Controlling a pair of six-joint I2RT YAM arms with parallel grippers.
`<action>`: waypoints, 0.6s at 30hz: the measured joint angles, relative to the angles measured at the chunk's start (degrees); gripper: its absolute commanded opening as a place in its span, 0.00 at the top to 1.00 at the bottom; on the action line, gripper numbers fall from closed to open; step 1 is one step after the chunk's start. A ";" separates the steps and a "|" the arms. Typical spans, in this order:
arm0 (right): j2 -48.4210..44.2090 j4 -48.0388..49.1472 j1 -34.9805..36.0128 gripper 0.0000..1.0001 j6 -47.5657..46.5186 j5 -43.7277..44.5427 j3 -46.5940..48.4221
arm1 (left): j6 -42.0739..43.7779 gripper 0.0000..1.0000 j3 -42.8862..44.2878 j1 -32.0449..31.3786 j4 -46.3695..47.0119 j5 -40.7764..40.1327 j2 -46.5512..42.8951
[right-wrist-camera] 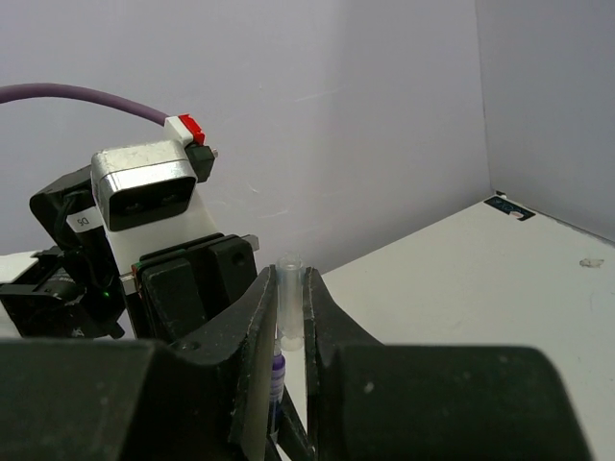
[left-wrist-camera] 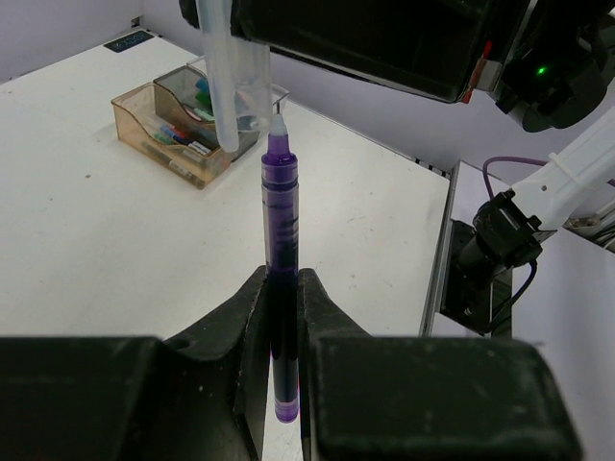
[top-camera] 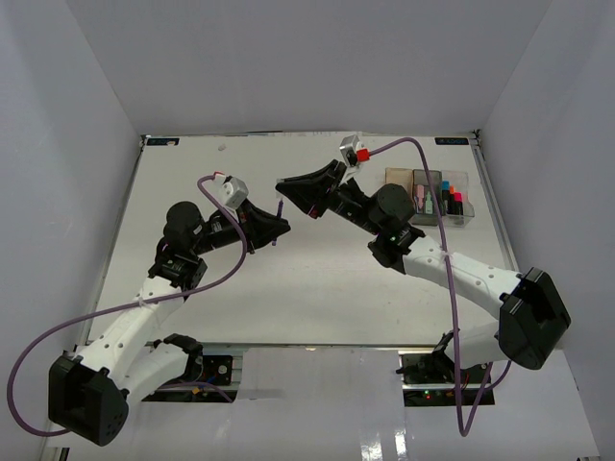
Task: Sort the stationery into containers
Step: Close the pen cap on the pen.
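White matte surface (left-wrist-camera: 106, 240) lies beneath both arms. The left end effector (left-wrist-camera: 282, 288) pinches a slim purple pen (left-wrist-camera: 280, 221) upright. Just above it, the right end effector (right-wrist-camera: 290, 284) clamps a smooth, translucent cap (left-wrist-camera: 223, 86). Centre the cap's mouth over the tip, then press straight. The containers (left-wrist-camera: 159, 120) sit well beyond.

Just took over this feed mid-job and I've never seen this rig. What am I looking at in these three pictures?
Two white robot arms, the left arm and the right arm, stand at the near edge of a table. One picture looks down from above; the others come from a camera on each wrist. The left gripper is shut on a purple pen. The right gripper is shut on a clear cap, just by the pen's tip. Three bins at the table's far right hold coloured markers.
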 measured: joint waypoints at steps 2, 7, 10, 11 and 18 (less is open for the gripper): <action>0.02 0.35 0.17 0.92 0.50 -0.24 0.00 | 0.44 1.00 -0.28 -0.09 0.20 0.02 -0.31; 0.04 1.18 0.39 0.92 1.51 -0.70 0.00 | 1.14 1.00 -0.81 -0.15 0.24 0.00 -0.63; 0.04 1.77 0.42 0.92 1.88 -1.07 0.00 | 1.33 1.00 -0.81 -0.22 0.26 -0.02 -0.66; 0.04 1.77 0.42 0.92 2.05 -1.11 0.00 | 1.40 1.00 -0.81 -0.22 0.26 -0.02 -0.66; -0.04 2.78 0.42 0.92 3.13 -1.73 0.00 | 1.75 1.00 -0.83 -0.22 0.35 -0.35 -1.25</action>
